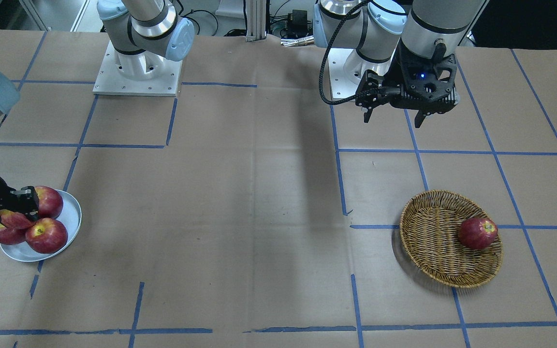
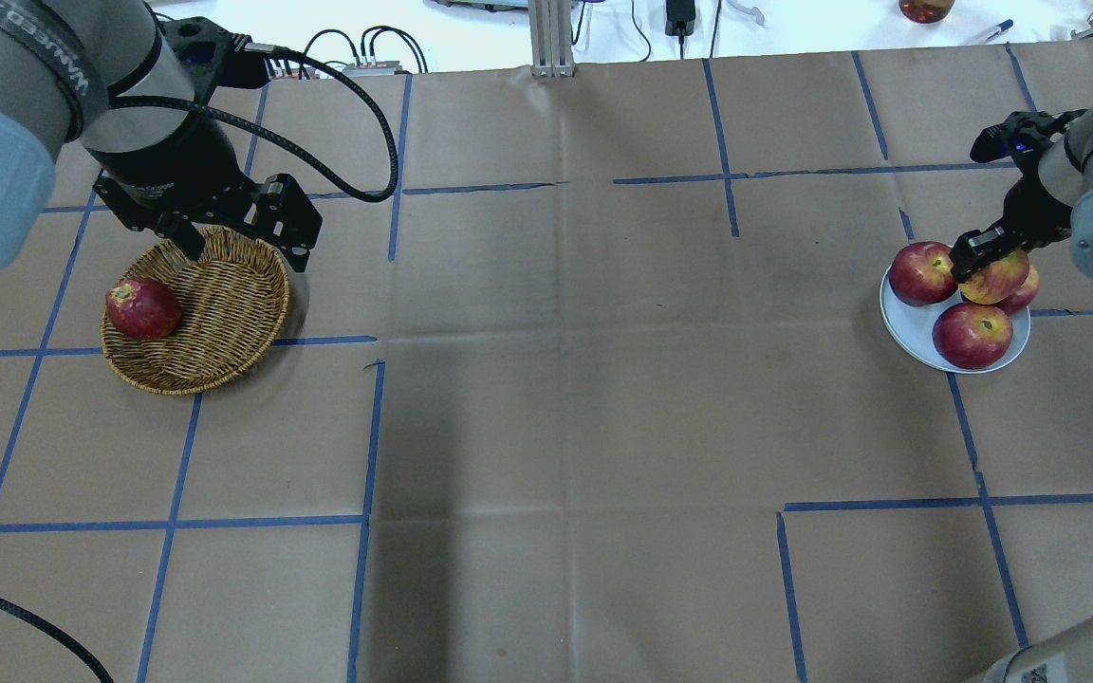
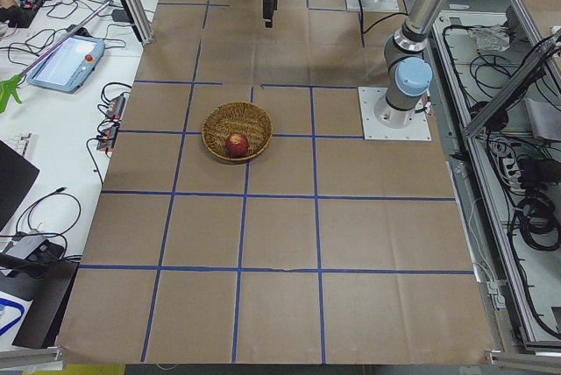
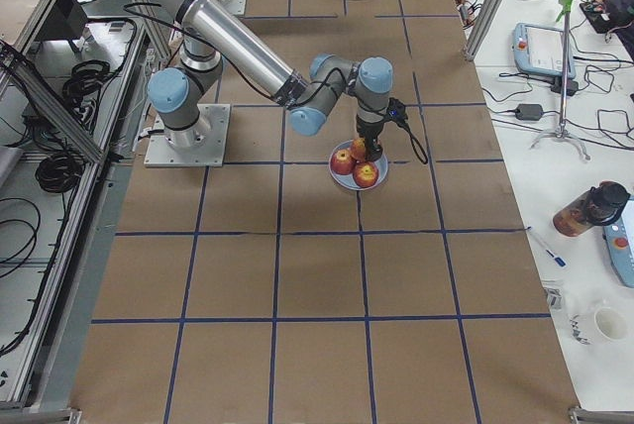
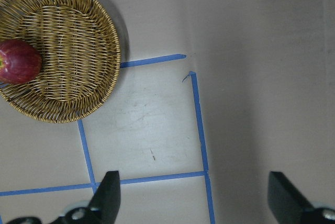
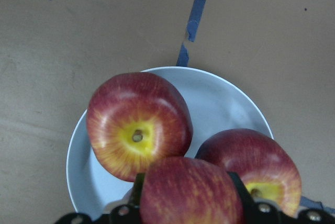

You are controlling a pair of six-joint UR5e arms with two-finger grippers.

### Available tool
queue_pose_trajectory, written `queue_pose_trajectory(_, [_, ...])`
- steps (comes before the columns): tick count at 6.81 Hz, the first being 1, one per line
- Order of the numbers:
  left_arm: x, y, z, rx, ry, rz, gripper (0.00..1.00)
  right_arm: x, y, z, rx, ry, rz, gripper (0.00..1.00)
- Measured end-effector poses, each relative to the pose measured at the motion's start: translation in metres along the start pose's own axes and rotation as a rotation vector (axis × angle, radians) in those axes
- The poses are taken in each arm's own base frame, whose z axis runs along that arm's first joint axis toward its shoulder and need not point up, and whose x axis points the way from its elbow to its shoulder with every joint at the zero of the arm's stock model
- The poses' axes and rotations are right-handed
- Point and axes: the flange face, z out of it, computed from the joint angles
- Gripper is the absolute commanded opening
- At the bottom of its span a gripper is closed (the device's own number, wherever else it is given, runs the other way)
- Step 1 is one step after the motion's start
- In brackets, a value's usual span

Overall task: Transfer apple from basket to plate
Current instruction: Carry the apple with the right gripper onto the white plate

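Note:
My right gripper [image 2: 983, 261] is shut on the apple [image 2: 1000, 277], red with a yellow-orange blush, and holds it low over the plate [image 2: 898, 323]. The right wrist view shows the apple [image 6: 191, 192] between the fingers, over the pale plate [image 6: 220, 98]. Three deep-red apples lie on the plate; I cannot tell whether the held one touches them. My left gripper [image 2: 243, 242] is open and empty, high above the table, closer to me than the wicker basket [image 2: 224, 304]. The basket [image 1: 433, 241] holds one dark-red apple [image 1: 476, 233].
Brown paper with blue tape lines covers the table. The two arm bases [image 1: 138, 72] stand at the robot's side. The plate's apples [image 6: 137, 124] crowd its surface, and a bare strip shows at its far rim. Cables and equipment lie past the table's far edge.

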Motion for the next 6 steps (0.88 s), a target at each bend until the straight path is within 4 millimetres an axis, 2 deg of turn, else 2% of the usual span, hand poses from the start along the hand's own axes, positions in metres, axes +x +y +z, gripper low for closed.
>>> queue_pose_trajectory(1, [0.0, -0.001, 0.001, -0.001, 0.001, -0.004, 0.99, 0.002, 0.002, -0.002, 0.003, 0.003, 0.004, 0.52])
queue_pose_trajectory(2, [0.0, -0.001, 0.002, -0.003, 0.001, -0.008, 0.99, 0.002, 0.003, -0.004, 0.006, 0.003, 0.005, 0.93])
queue_pose_trajectory(3, [0.0, -0.002, 0.002, -0.004, 0.002, -0.01, 0.99, 0.001, 0.003, -0.003, 0.006, 0.001, 0.005, 1.0])
queue_pose_trajectory(6, [0.001, -0.002, 0.002, -0.003, 0.008, -0.014, 0.99, 0.0, 0.0, -0.012, 0.015, 0.011, 0.005, 1.0])
